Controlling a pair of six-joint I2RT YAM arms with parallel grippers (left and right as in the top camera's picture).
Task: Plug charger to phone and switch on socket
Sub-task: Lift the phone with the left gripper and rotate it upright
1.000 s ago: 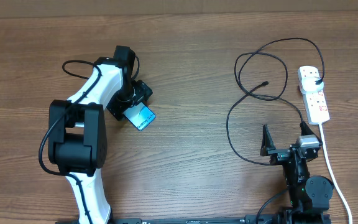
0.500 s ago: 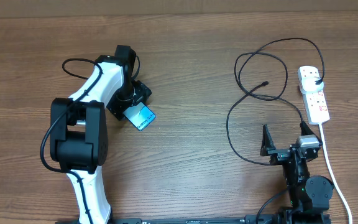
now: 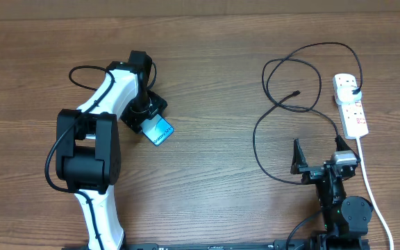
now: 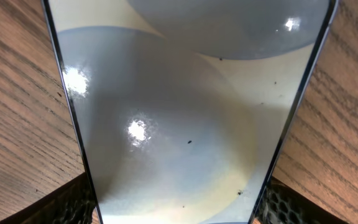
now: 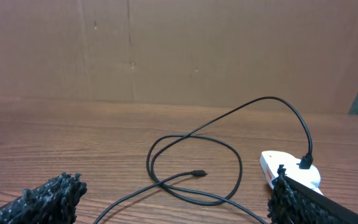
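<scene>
The phone [image 3: 160, 131], with a light blue screen, lies on the wooden table at centre left. My left gripper [image 3: 151, 117] is at its upper end; in the left wrist view the phone [image 4: 179, 112] fills the space between both fingers [image 4: 179, 208], which touch its edges. The charger cable [image 3: 283, 104] lies in loops at the right, its small connector [image 3: 296, 92] free on the table and its plug [image 3: 353, 91] in the white socket [image 3: 353, 114]. My right gripper [image 3: 318, 165] is open and empty, below the loops. The right wrist view shows the connector [image 5: 197, 173] and the socket [image 5: 288, 167].
The socket's thick white cord [image 3: 370, 187] runs down the right side past my right arm. A brown wall [image 5: 179, 50] stands behind the table's far edge.
My left gripper's jaws have drawn in around the phone's upper end. The phone and the right arm have not moved.
</scene>
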